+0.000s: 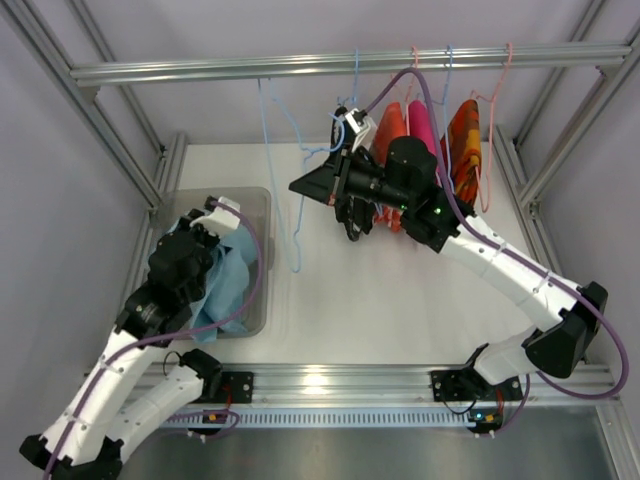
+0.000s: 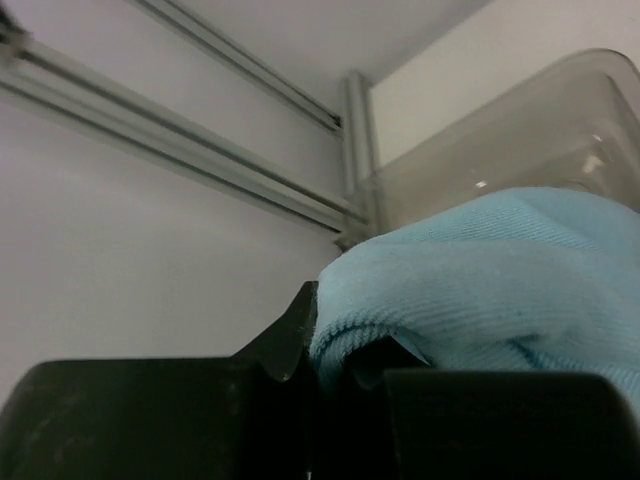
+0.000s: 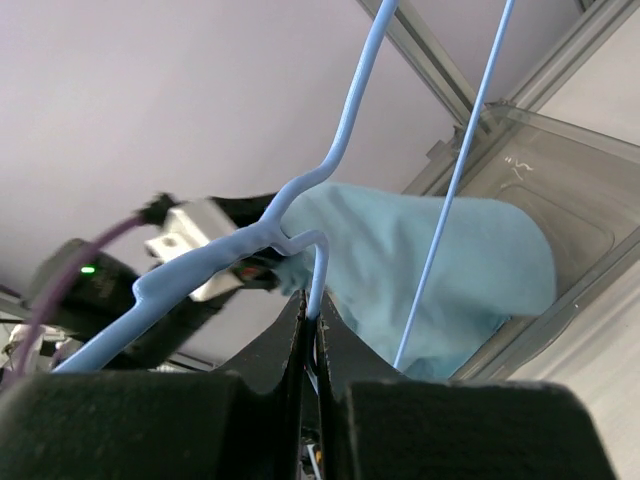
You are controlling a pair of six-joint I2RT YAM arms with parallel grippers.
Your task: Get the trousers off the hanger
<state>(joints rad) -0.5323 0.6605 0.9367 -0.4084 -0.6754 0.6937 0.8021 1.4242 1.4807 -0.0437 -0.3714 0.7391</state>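
The light blue trousers [image 1: 225, 282] lie bunched in the clear bin [image 1: 256, 200] at the left, off the hanger. My left gripper [image 1: 222, 212] is over the bin, shut on a fold of the trousers [image 2: 480, 280], which fills the gap between its jaws [image 2: 335, 340]. My right gripper [image 1: 345, 140] is raised near the rail and is shut on the wire of the bare blue hanger [image 3: 215, 258]. The hanger wire [image 1: 297, 255] dangles left of the gripper. In the right wrist view [image 3: 312, 310] the trousers [image 3: 420, 270] and the bin [image 3: 570, 180] show beyond the hanger.
A metal rail [image 1: 250, 68] crosses the top. Pink and blue hangers on it hold red-orange [image 1: 390, 125], pink [image 1: 420, 125] and orange [image 1: 465, 140] garments close behind my right arm. Frame posts stand at both sides.
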